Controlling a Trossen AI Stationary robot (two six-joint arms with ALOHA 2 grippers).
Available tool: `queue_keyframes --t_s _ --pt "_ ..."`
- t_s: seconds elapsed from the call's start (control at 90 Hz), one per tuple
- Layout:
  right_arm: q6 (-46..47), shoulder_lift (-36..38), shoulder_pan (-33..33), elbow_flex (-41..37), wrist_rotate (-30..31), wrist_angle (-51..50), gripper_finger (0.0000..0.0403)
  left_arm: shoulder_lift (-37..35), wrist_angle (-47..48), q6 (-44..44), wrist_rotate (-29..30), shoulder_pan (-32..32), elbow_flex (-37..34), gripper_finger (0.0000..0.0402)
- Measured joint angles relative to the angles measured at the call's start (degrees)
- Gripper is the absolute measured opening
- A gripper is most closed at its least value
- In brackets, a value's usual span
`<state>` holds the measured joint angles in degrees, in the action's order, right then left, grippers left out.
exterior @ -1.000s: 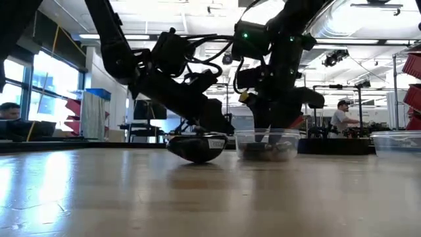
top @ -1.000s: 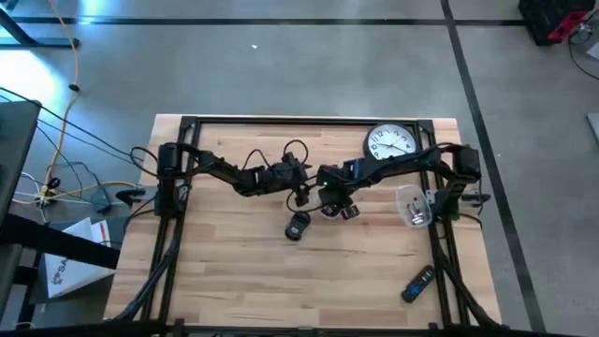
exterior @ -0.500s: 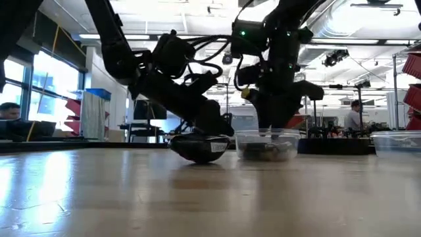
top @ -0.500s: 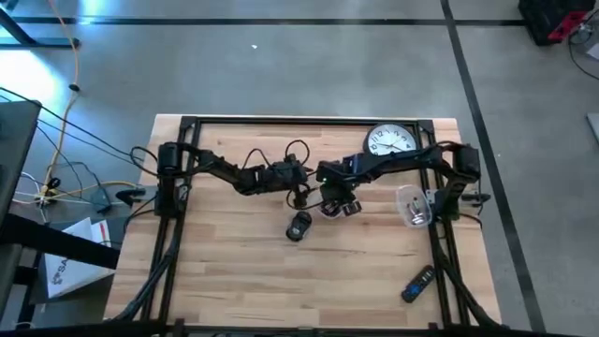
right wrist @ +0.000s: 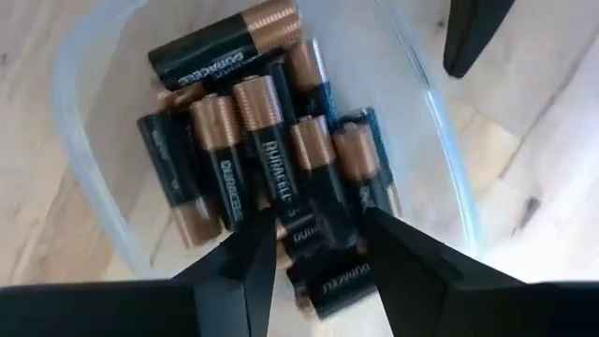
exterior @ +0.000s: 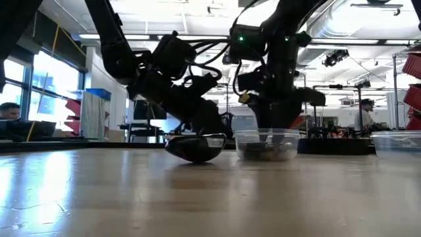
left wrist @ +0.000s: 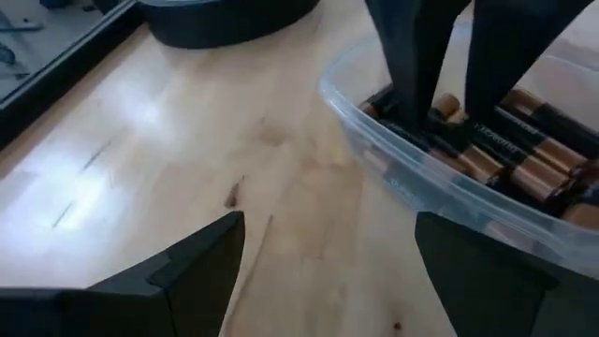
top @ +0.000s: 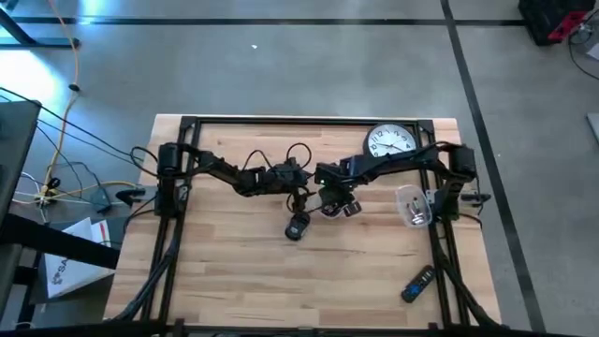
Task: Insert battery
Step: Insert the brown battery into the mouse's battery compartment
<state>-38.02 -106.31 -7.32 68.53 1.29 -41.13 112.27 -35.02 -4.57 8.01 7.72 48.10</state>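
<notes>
Step in hand: picking one battery from the clear tub [right wrist: 84, 201], which sits mid-surface just right of the upturned black device [top: 298, 227] (probably the item to be loaded). Right gripper [right wrist: 314, 248] is down in the tub, jaws spread and straddling the batteries [right wrist: 267, 159], which lie packed side by side, black and copper. No cell is pinched yet. To do this well, I judge the jaws should settle on a single cell across its width, near its middle, and lift straight up so neighbours do not ride along; the cells touch each other, so a shallow or off-centre pinch risks dragging two or rolling one out. Left gripper [left wrist: 323, 271] hovers just beside the tub, jaws spread and empty, the black device close by it in the low view. Surface: pale wood planks in a black frame; a wall clock [top: 389, 142] lies near the far right corner, a second clear container [top: 412, 206] at the right edge, a dark remote [top: 417, 284] at near right. Room: grey concrete floor, cables at left; a large workshop behind, with one person seated and another standing in the distance.
</notes>
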Motion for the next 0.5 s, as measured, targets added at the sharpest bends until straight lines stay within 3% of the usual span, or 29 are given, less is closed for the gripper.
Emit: queue_keyframes --t_s 0.278,0.5 --pt "0.1 -0.9 0.0 0.1 0.0 0.0 0.0128 0.0 0.8 0.5 0.0 -0.3 0.0 0.0296" --pt "3.5 -0.9 0.0 0.1 0.0 0.1 0.0081 0.0 0.8 0.5 0.1 -0.3 0.0 0.0296"
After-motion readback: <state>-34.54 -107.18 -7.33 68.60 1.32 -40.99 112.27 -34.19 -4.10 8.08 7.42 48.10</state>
